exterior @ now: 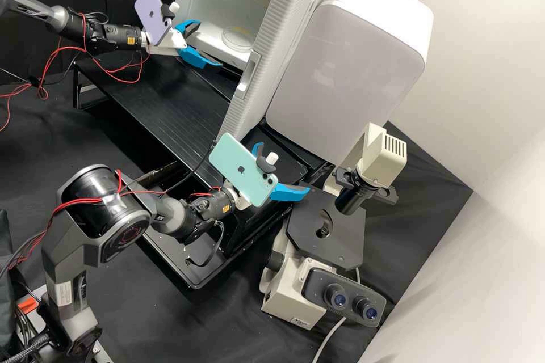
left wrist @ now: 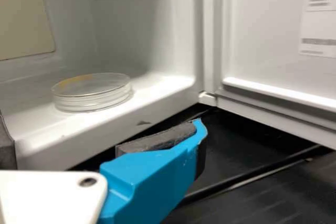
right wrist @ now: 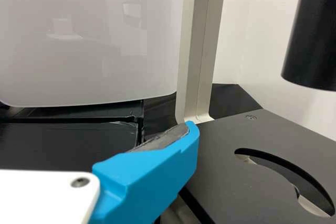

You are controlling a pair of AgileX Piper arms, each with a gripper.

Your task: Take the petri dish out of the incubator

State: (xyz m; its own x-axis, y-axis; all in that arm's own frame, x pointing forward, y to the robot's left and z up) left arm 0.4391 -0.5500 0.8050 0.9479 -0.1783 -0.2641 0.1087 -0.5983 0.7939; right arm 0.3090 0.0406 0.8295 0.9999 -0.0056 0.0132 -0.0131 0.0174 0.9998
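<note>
Black bench [exterior: 431, 204] carries the open incubator [exterior: 284, 39]; its petri dish [exterior: 237, 38] rests on the chamber floor, three o'clock from the left gripper [exterior: 207, 44], fingers spread. Probably light, rigid, slippery: pinch across its rim.

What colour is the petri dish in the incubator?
The petri dish is clear, faintly yellow at one edge; best in left wrist view.
</note>
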